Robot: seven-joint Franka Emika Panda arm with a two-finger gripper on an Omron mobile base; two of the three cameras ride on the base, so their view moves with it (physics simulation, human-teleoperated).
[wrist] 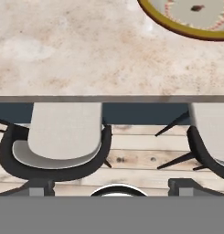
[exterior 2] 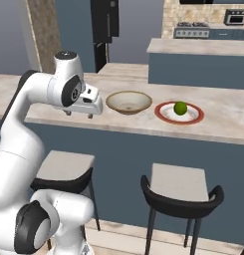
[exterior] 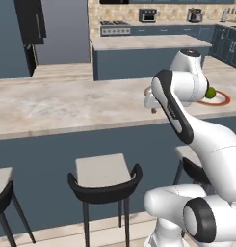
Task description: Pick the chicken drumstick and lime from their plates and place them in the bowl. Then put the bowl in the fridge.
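Observation:
The lime (exterior 2: 180, 108) lies on a white red-rimmed plate (exterior 2: 193, 118) on the counter, and it shows again as the lime (exterior: 211, 92) on the plate (exterior: 224, 100) past my arm. Left of that plate stands the tan bowl (exterior 2: 129, 102). In the hand view the bowl (wrist: 177, 23) has a small dark mark at its bottom that I cannot make out. My gripper (exterior 2: 79, 114) hangs open, fingers down, over the counter's front edge, left of the bowl and apart from it. Its fingertips (wrist: 40, 187) stand wide apart with nothing between them. The chicken drumstick is out of view. The dark fridge (exterior 2: 104, 22) stands at the back.
Black stools (exterior 2: 181, 187) with pale seats line the floor below the counter's front edge (wrist: 109, 98). A second counter island (exterior: 148, 46) lies beyond, with a stove and oven along the back wall (exterior: 114, 26).

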